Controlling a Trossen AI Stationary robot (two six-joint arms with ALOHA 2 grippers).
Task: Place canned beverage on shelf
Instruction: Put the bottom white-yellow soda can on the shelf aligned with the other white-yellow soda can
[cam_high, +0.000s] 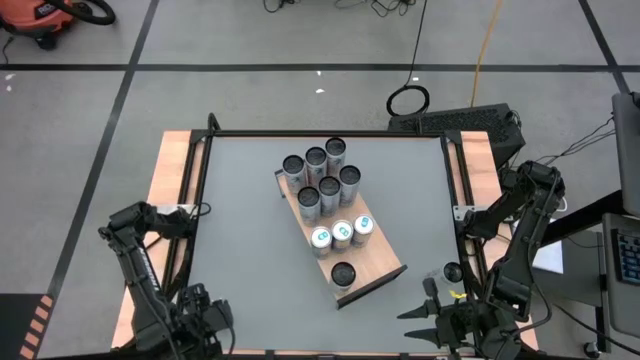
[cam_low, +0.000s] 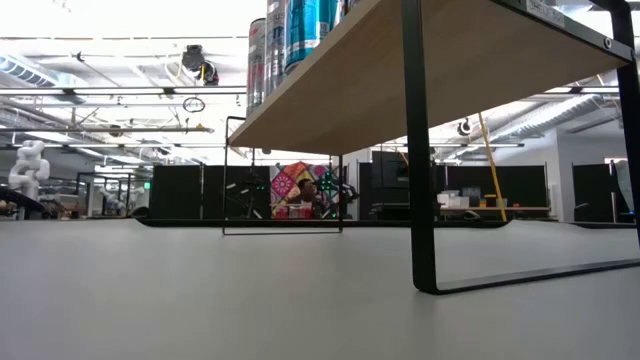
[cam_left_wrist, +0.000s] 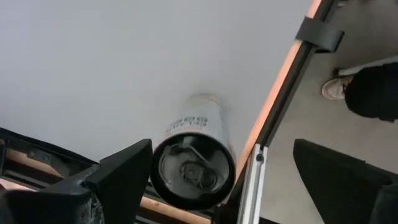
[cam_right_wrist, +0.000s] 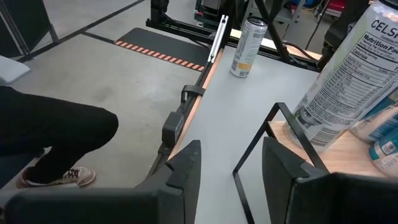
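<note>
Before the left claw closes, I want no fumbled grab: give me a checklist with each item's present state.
1. Left claw open: ok.
2. Can upright below its fingers: ok, though nearer one finger.
3. Bare spot on the shelf beside the lone can: ok.
4. Right claw empty, off by the table's corner: ok.
5. Person's shoe outside the table frame: ok.
6. Can full: cannot tell.
</note>
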